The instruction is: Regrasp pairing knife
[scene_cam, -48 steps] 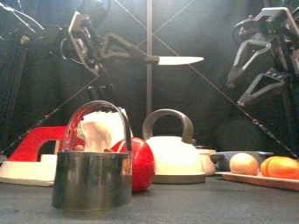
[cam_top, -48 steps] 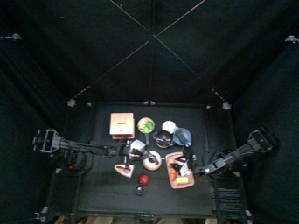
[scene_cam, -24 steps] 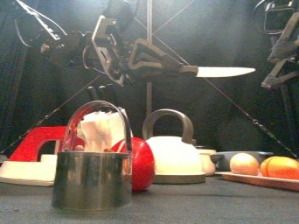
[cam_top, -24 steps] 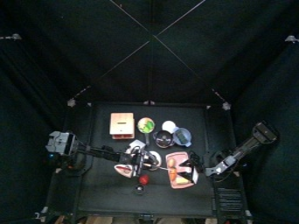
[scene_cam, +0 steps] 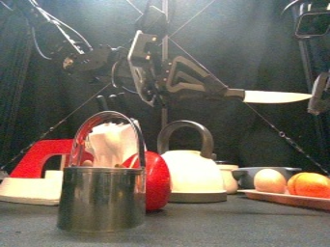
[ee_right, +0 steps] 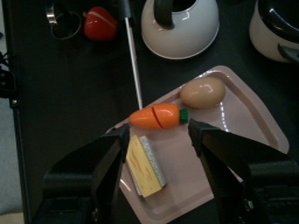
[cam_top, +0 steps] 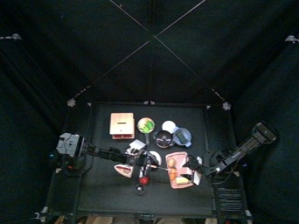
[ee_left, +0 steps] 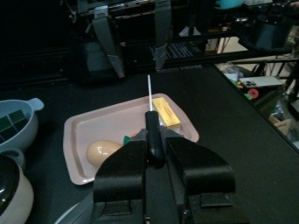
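Knife carried further toward the right arm since a moment ago, blade leading.

From above, the left gripper reaches over the table's front middle, and the right gripper hovers over the pink tray. Seen from the front, the paring knife hangs level in the air, its dark handle clamped in the left jaws, its pale blade pointing at the right arm. The left wrist view shows the blade edge-on above the tray. The right wrist view shows the right jaws spread wide, empty, over carrot and egg. I judge it light, stiff and slick; only the bare blade is free to take.
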### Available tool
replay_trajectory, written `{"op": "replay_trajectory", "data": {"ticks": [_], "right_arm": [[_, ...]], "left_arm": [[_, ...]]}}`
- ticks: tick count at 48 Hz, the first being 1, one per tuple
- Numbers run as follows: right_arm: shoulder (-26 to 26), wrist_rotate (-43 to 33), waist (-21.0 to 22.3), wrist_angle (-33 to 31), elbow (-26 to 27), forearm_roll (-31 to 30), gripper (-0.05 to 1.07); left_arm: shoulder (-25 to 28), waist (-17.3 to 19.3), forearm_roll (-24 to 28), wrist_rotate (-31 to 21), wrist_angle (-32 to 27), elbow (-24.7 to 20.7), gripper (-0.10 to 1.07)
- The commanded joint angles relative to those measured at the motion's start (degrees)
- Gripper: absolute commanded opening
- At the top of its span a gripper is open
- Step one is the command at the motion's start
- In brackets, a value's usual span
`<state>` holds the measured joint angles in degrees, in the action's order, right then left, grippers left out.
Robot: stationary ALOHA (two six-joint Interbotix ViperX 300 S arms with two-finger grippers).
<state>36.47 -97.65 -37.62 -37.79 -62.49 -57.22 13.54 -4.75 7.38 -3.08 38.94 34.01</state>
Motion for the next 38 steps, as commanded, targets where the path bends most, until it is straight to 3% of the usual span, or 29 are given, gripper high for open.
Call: {"op": "replay_trajectory", "data": {"ticks": [1, 18, 38], "right_arm": [[0.00, 0.79, 1.23, 0.35, 1.14, -0.09, 0.89], [-1.76, 0.88, 6.24, 4.57, 1.05, -2.46, 0.85], [-4.22, 0.97, 11.25, 9.14, 0.79, -2.99, 0.66]], "left_arm": [[0.00, 0.00, -1.93, 0.00, 0.53, -1.85, 0.34], [2.02, 0.09, -7.47, 0.79, 0.53, -2.99, 0.31], [2.11, -2.29, -16.61, 11.69, 0.09, -3.16, 0.31]]}}
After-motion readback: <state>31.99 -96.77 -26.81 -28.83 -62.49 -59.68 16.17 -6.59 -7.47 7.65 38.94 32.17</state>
